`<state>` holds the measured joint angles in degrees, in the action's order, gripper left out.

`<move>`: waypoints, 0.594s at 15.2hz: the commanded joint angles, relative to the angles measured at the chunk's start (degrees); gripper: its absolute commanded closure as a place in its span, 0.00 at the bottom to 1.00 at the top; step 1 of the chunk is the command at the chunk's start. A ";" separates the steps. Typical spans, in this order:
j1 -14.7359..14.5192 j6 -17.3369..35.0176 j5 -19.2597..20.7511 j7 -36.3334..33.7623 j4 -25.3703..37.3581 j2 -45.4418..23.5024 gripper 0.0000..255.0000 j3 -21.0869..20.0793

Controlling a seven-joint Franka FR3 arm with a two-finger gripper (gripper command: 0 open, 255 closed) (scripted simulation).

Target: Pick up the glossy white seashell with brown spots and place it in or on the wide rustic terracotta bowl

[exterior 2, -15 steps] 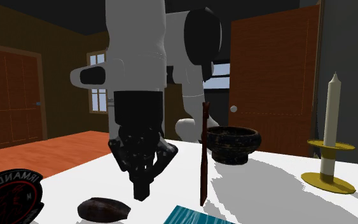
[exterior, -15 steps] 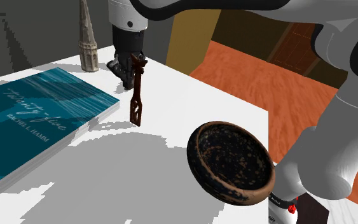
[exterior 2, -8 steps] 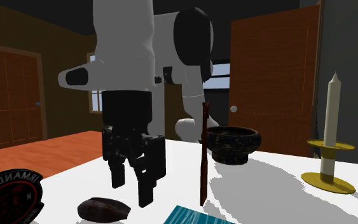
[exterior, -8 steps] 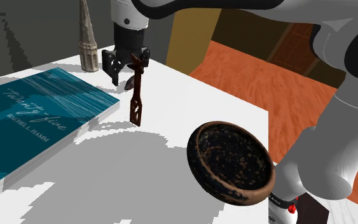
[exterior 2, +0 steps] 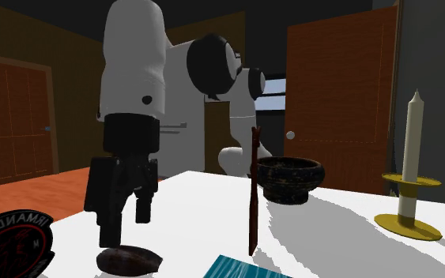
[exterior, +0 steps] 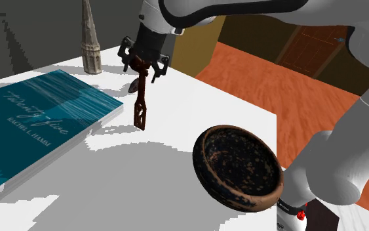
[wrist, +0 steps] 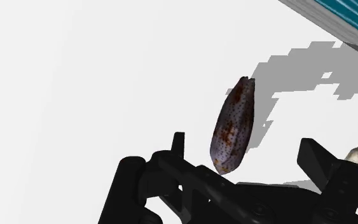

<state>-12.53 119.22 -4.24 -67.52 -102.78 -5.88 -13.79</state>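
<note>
Wrist view showed the spotted shell (wrist: 233,126) lying ungripped on the surface (wrist: 75,76) between wide-open, empty fingers (wrist: 317,159), well apart from the bowl (exterior: 238,167); grasping, lifting and placing remained.

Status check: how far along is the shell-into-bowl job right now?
Done: the gripper is open and lined up above the seashell. In hand: nothing; the seashell lies on the white table between the fingers, untouched. Left: descend, close, lift, and carry it to the dark speckled bowl, which is empty.
</note>
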 commanded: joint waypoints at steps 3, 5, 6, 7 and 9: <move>-0.10 4.19 -0.28 -5.22 -2.57 -0.47 0.00 0.35; -0.21 5.51 -0.11 -5.33 -3.17 -1.20 0.00 0.31; -0.27 6.17 -0.02 -5.39 -3.46 -1.57 0.00 0.29; -0.31 6.55 0.03 -5.42 -3.63 -1.78 0.00 0.28; -0.31 6.55 0.03 -5.42 -3.62 -1.79 0.00 0.29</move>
<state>-12.84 125.58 -4.21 -72.93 -106.28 -7.63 -13.51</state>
